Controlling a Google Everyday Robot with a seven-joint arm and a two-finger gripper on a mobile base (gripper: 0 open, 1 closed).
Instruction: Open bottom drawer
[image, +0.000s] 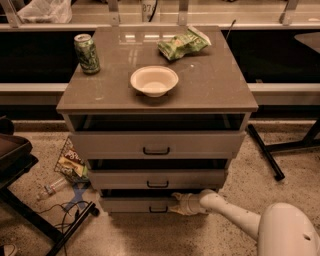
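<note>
The cabinet has three grey drawers. The bottom drawer (131, 205) is the lowest and has the narrowest front, with a small black bar handle (158, 209). It stands out a little from the cabinet, with a dark gap above its front. My gripper (177, 204), at the end of the white arm (227, 212) that comes in from the lower right, is at the right end of the bottom drawer's front, just right of and slightly above the handle.
The middle drawer (157, 178) and top drawer (156, 145) also stand slightly out. On the cabinet top are a white bowl (154, 80), a green can (86, 53) and a chip bag (182, 45). Litter and cables lie on the floor at left (70, 167). A black stand leg (265, 152) is at right.
</note>
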